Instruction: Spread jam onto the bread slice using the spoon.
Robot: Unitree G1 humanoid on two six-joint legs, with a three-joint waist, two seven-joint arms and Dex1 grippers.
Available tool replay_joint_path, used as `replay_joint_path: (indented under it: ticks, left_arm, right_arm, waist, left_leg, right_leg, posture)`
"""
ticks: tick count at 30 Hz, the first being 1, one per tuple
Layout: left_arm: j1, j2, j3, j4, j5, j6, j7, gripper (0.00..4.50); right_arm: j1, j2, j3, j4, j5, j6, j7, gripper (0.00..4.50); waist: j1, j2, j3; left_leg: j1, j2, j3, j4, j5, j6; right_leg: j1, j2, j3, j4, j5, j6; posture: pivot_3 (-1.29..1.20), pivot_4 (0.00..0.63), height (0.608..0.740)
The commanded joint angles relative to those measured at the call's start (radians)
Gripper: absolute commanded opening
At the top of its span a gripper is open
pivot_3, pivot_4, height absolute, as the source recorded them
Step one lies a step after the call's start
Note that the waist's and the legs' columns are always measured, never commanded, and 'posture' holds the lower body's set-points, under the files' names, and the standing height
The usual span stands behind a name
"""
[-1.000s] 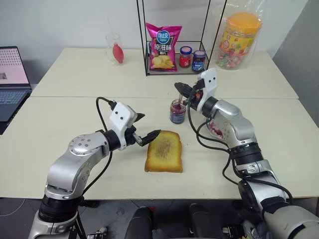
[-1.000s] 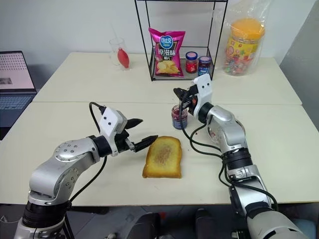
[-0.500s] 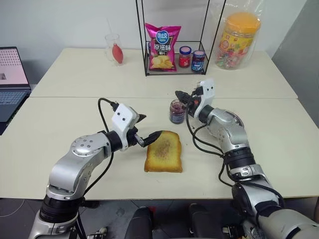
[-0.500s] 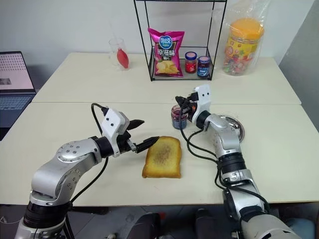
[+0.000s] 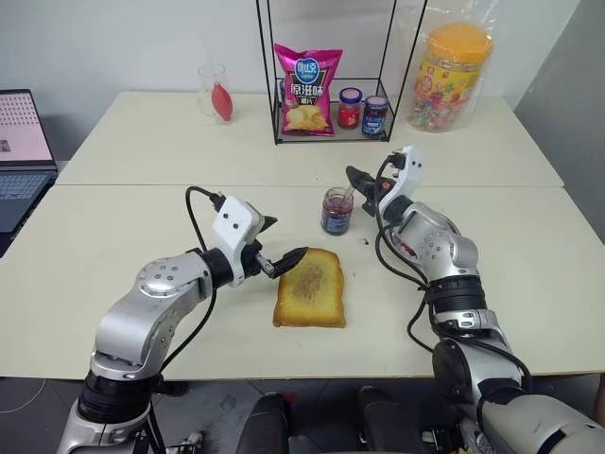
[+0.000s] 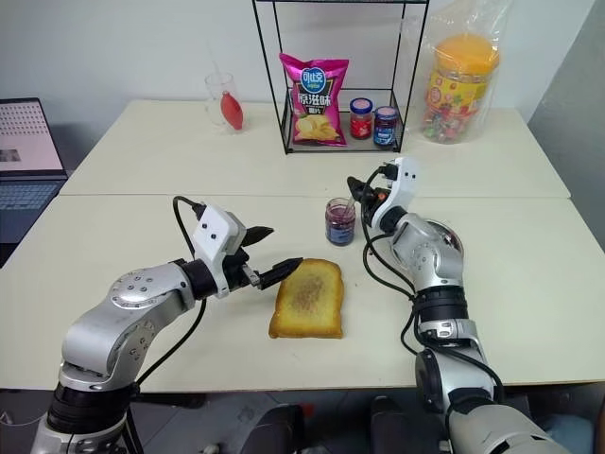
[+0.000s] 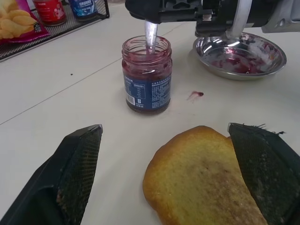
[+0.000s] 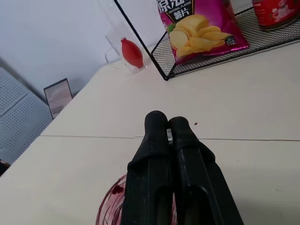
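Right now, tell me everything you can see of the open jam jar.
The jam jar is small, clear glass and lidless, with a dark blue label of pale print around its body. It stands upright on the table, apart from the bread slice and beside the steel dish. Dark reddish-purple jam fills its lower part and smears the inner wall. The spoon, gripped by the right gripper, dips down into its mouth.

Bread slice (image 5: pixel 310 288) near table's (image 5: pixel 113 246) front edge, jam jar (image 5: pixel 337 210) just behind it.
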Motion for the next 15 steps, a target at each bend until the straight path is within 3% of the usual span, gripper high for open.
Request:
replay_joint_path:
  ticks: [1,15]
  left_arm:
    - [-0.015,-0.001,-0.01,-0.033,0.002,-0.018,0.0,4.5]
    - [-0.015,-0.002,-0.007,-0.017,0.007,-0.028,0.003,4.5]
  right_arm:
    - [-0.043,0.005,-0.037,-0.047,0.05,0.015,-0.017,0.05]
    - [-0.039,0.02,-0.083,-0.096,0.113,0.057,-0.079,0.05]
  waist:
    - [0.0,0.0,0.0]
    - [0.0,0.0,0.0]
  left_leg:
    - [0.0,0.0,0.0,0.0,0.0,0.0]
    - [0.0,0.0,0.0,0.0,0.0,0.0]
  right_leg:
    - [0.0,0.0,0.0,0.0,0.0,0.0]
    - [0.0,0.0,0.0,0.0,0.0,0.0]
  posture:
    - [0.0,0.15,0.74]
    - [0.0,0.15,0.74]
